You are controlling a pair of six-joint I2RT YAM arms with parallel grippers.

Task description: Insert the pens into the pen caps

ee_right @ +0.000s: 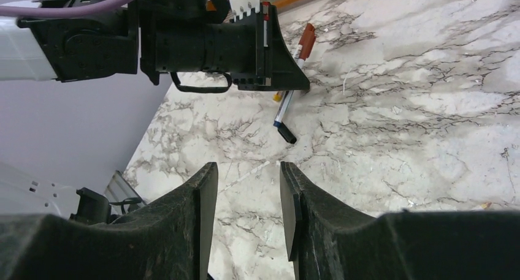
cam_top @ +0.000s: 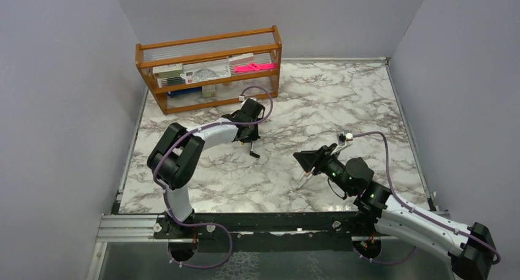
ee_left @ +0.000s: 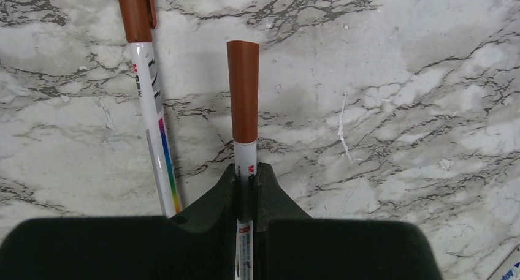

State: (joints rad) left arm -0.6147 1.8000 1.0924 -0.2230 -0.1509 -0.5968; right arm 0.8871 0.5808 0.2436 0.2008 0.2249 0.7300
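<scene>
On the marble table (ee_left: 398, 108), left of centre, the left gripper (ee_left: 247, 177) is clenched on a white pen (ee_left: 246, 154) fitted with a red-brown cap (ee_left: 243, 90). A second capped pen (ee_left: 152, 108) lies just beside it. The right gripper (ee_right: 248, 182) hangs well apart, jaws parted, nothing between them.

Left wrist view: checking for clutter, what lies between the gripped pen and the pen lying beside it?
Only bare marble table separates the gripped pen from the other pen, as the left wrist view shows.

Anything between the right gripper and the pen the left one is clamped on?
A black cap lies on the table between them. The left gripper is shut on the barrel of the pen, and a second capped pen lies close beside it.
</scene>
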